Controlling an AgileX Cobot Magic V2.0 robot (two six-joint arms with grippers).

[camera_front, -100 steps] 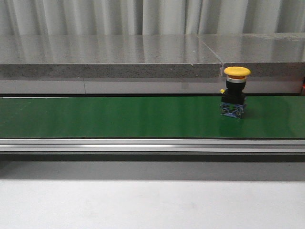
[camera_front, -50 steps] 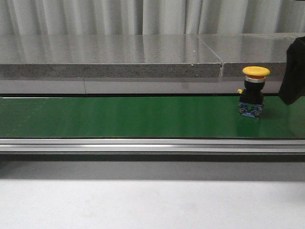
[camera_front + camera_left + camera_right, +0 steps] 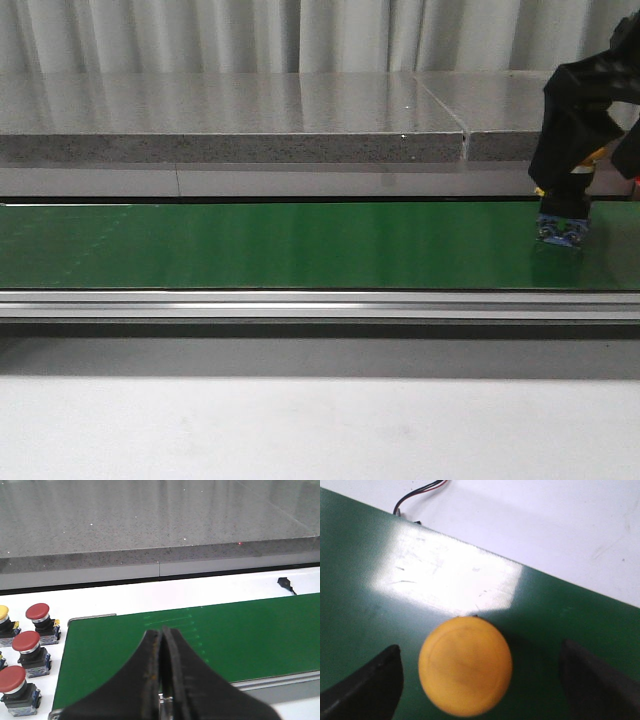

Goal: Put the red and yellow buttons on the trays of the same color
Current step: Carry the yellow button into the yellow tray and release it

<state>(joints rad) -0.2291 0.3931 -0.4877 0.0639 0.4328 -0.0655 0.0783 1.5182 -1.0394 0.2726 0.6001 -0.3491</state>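
Note:
A yellow button (image 3: 465, 666) stands upright on the green belt (image 3: 365, 570), and in the front view its blue base (image 3: 562, 230), black body and part of its yellow cap show, at the belt's far right. My right gripper (image 3: 480, 650) is open, one finger on each side of the yellow cap and neither touching it. In the front view the right gripper (image 3: 590, 160) covers the button from above. My left gripper (image 3: 161, 631) is shut on nothing above the belt's left end. Three red buttons (image 3: 26, 641) and another yellow button (image 3: 2, 612) stand on the white surface beside that end. No tray is in view.
The green belt (image 3: 300, 245) runs the full width, with a metal rail (image 3: 300, 305) along its front. A grey stone ledge (image 3: 230, 110) lies behind it. A cable (image 3: 415, 495) lies on the white surface past the belt's edge.
The yellow button has ridden the belt to the right. My right gripper has come down from the upper right and now straddles it, open.

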